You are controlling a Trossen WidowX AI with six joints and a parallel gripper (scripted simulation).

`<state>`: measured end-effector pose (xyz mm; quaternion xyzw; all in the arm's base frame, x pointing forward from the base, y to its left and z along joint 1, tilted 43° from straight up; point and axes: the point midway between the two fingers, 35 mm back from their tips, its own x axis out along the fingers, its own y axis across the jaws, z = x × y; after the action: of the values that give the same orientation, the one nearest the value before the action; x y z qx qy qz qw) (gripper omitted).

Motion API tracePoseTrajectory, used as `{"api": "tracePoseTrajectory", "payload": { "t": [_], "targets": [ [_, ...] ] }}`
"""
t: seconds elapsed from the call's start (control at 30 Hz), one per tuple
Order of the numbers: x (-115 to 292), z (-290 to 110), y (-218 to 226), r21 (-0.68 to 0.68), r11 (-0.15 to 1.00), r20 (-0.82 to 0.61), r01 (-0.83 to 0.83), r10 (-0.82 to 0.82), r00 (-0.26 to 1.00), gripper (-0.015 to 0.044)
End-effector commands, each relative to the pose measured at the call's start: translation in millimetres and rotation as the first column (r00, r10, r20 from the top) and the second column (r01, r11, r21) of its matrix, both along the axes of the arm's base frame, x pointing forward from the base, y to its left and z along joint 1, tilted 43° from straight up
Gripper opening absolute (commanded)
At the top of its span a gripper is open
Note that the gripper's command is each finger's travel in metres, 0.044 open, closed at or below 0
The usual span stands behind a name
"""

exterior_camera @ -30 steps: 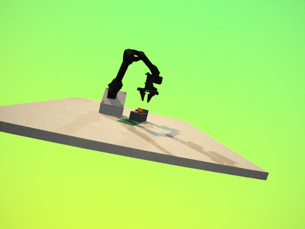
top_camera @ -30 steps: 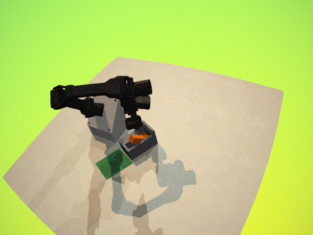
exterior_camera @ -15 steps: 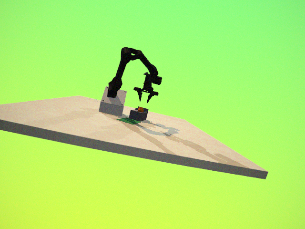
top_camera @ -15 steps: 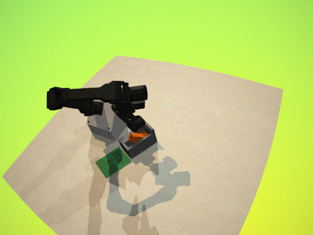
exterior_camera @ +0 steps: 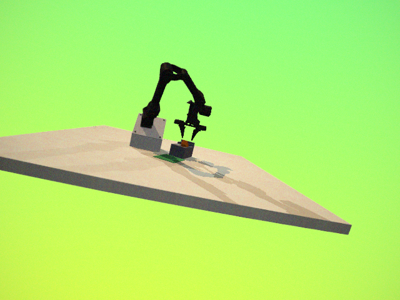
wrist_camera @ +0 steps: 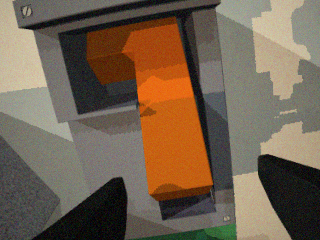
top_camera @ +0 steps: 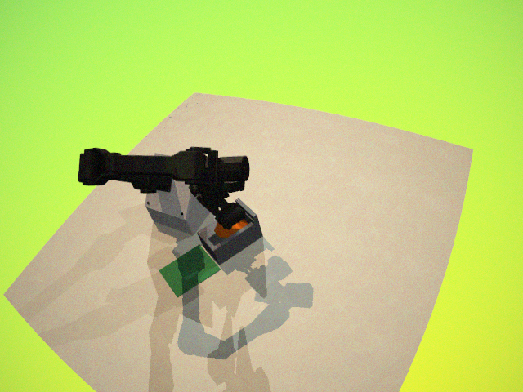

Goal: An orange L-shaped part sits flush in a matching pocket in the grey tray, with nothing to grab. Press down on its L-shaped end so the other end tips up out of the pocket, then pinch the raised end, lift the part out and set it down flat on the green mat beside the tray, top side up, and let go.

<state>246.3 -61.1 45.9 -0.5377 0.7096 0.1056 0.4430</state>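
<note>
The orange L-shaped part (top_camera: 237, 225) (exterior_camera: 184, 142) (wrist_camera: 170, 127) lies tipped in the pocket of the grey tray (top_camera: 236, 245) (exterior_camera: 180, 150). Its L-shaped end sits low in the pocket and its straight end stands up above the tray's rim, on the side towards the green mat (top_camera: 189, 269) (exterior_camera: 166, 157). My gripper (top_camera: 228, 220) (exterior_camera: 187, 137) (wrist_camera: 191, 176) is open and empty. It hangs a little above the tray, fingers pointing down, one on each side of the raised end and not touching it.
The arm's grey base block (top_camera: 172, 207) (exterior_camera: 147, 135) stands just left of the tray, a little further back. The mat lies flat against the tray's near side. The beige table (top_camera: 359, 232) (exterior_camera: 80, 155) spreads wide to the right and front.
</note>
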Motion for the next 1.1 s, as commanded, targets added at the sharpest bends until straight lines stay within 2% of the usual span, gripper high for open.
{"api": "tracePoseTrajectory", "payload": {
  "t": [0.0, 0.73, 0.83, 1.07],
  "targets": [
    [-2.8, -5.5, -5.6, -0.006, 1.0, -0.011, -0.001, 0.001, 1.0, 0.028],
    [-5.3, -27.9, -27.4, -0.01, 1.0, -0.011, 0.0, 0.0, 1.0, 0.028],
    [-2.5, -25.8, -25.0, -0.004, 1.0, -0.002, 0.002, -0.002, 1.0, 0.0201],
    [-2.5, -25.8, -25.0, -0.004, 1.0, -0.002, 0.002, -0.002, 1.0, 0.0155]
  ]
}}
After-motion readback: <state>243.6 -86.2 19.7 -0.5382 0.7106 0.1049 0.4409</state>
